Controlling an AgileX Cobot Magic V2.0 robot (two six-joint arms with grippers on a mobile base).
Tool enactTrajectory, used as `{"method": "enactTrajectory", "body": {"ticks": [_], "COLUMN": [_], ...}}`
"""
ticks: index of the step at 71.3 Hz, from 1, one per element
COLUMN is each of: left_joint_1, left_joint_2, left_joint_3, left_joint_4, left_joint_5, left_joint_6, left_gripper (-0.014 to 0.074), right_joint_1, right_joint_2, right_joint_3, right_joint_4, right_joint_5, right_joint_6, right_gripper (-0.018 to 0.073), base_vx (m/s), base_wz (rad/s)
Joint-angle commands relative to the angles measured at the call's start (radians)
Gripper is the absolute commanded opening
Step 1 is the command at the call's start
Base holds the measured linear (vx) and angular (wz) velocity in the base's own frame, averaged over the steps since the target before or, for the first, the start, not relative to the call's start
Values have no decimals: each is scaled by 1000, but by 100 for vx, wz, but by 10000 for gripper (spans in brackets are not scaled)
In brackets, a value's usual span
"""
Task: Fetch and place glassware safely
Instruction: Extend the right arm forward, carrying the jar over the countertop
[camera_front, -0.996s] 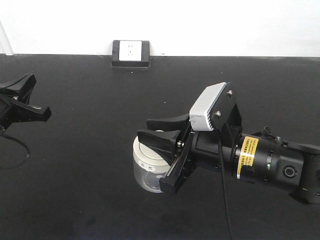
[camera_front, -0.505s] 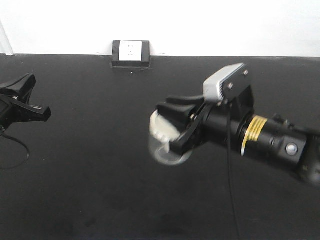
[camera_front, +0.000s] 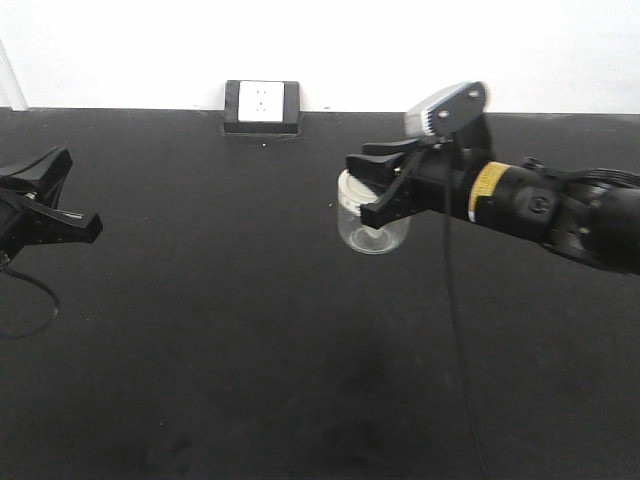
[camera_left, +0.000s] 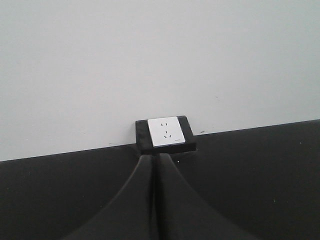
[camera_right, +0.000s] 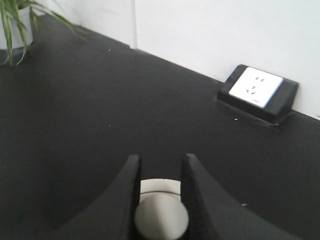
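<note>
**Carrying the jar by its lid: slow and level**

I am carrying the glass jar (camera_front: 376, 234) in my right hand (camera_front: 360, 190), and it seems to be hanging clear of the black tabletop (camera_front: 200, 350), toward the back and off to the right of the wall socket (camera_front: 262, 103). To do this well, I am thinking of moving slowly and keeping my wrist level. My grip sits up at the cream lid (camera_right: 161, 218), not on the glass, so a jolt or tilt could let the body swing or slip out from under it. I would lower it straight down until the base rests flat, and only then ease off.

My right hand's fingers (camera_right: 128, 192) are partly open and clamped on either side of the lid, with its knob showing between them in the wrist view. My left hand (camera_left: 154, 165) is resting at the left edge with its fingers together, holding nothing.
</note>
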Motion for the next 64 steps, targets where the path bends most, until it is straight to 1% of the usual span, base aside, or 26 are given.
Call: {"method": "enactTrajectory", "body": {"ticks": [1,14,21,28,44,53,64], "left_joint_1": [-1,-1,-1,-1,-1,-1,-1], "left_joint_2": [-27,-27,-27,-27,-27,-27,-27], "left_joint_3": [-20,-20,-20,-20,-20,-20,-20], "left_joint_4": [-18,-18,-18,-18,-18,-18,-18], "left_joint_5": [-71,-71,-71,-71,-71,-71,-71], "left_joint_6": [-3,-3,-3,-3,-3,-3,-3], "left_gripper": [3,3,3,3,3,3,3], "right_joint_1": [-4,-4,-4,-4,-4,-4,-4], "right_joint_2": [21,130,179,220,288,316,336], "right_joint_3": [-83,-135,-145,-146,-146,-146,-146], "right_joint_4": [15,20,49,100,134,134,134], "right_joint_5": [-113,-145,-146,-160,-189,-218,-222], "right_joint_6": [-1,-34,-65,-116,-219,-221,-229], "right_gripper": [0,0,0,0,0,0,0], "base_vx": [0,0,0,0,0,0,0], "base_wz": [0,0,0,0,0,0,0]}}
